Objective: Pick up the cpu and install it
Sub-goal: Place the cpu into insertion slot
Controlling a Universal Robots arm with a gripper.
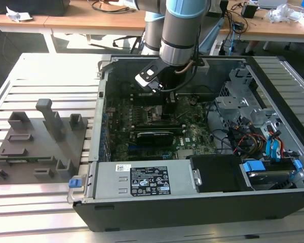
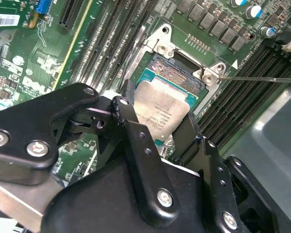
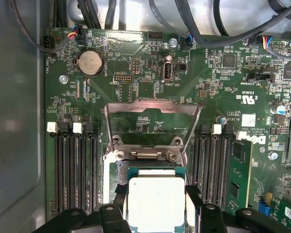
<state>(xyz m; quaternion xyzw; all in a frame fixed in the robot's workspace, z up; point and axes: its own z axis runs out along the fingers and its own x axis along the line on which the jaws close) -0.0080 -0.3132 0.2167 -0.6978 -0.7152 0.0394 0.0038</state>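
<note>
Obs.: the cpu is a small, flat, square chip. It has a silvery-pink metal top plate with faint print and a pale rim, and a thin green edge shows below the plate in the second wrist view.

Position: the cpu sits directly over the square CPU socket on the green motherboard, inside the black open computer case. I cannot tell whether it is fully seated or just above the contacts.

Orientation: the top plate faces up and out of the case. The chip is close to square, so it has no clear long axis. Its edges run parallel to the socket frame and to the black memory slots on either side.

The socket's hinged metal load plate is swung open beyond the chip. The thin metal lever lies out to one side.

Gripper: the black fingers are clamped against two opposite edges of the cpu, grasping it.

In the exterior view the arm reaches down into the case, with the gripper low over the board. The case lies on a pale slatted metal table. A grey slotted fixture block sits on the table toward the exterior view's left, well apart from the gripper.
</note>
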